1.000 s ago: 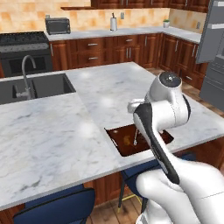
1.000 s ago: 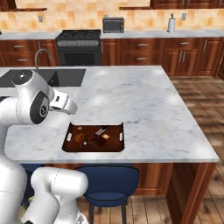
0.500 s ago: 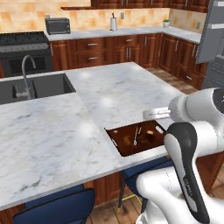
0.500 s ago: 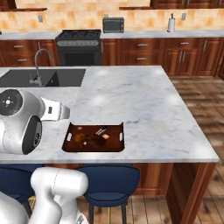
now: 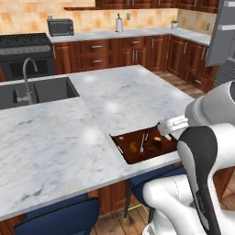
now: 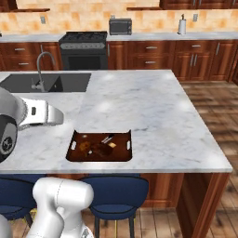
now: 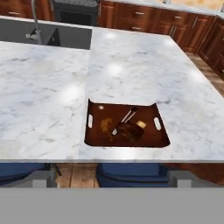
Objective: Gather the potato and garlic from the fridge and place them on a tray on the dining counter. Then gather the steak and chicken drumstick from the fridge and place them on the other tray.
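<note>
Left base view: a brown tray (image 5: pixel 143 144) sits on the dining counter (image 5: pixel 69 137) at its near edge, about 4 o'clock from the sink (image 5: pixel 36 91). It holds a few small dark and tan items, too blurred to name. A slice of the fridge (image 5: pixel 225 36) shows at 2 o'clock. The arm reaches past the tray's right end.

Right base view: the tray (image 6: pixel 100 146) lies at 5 o'clock from the sink (image 6: pixel 46 82), again with a dark lump, a tan bit and a thin stick-like piece. No garlic bulb is clearly recognisable.

Hand view: the tray (image 7: pixel 127 124) is straight ahead at centre. The claw (image 7: pixel 112 177) hangs off the counter's near edge, jaws spread fully wide, empty and touching nothing.

Judgement: one tray looks loaded, though with what I cannot tell. More fetching from the fridge is likely left.
</note>
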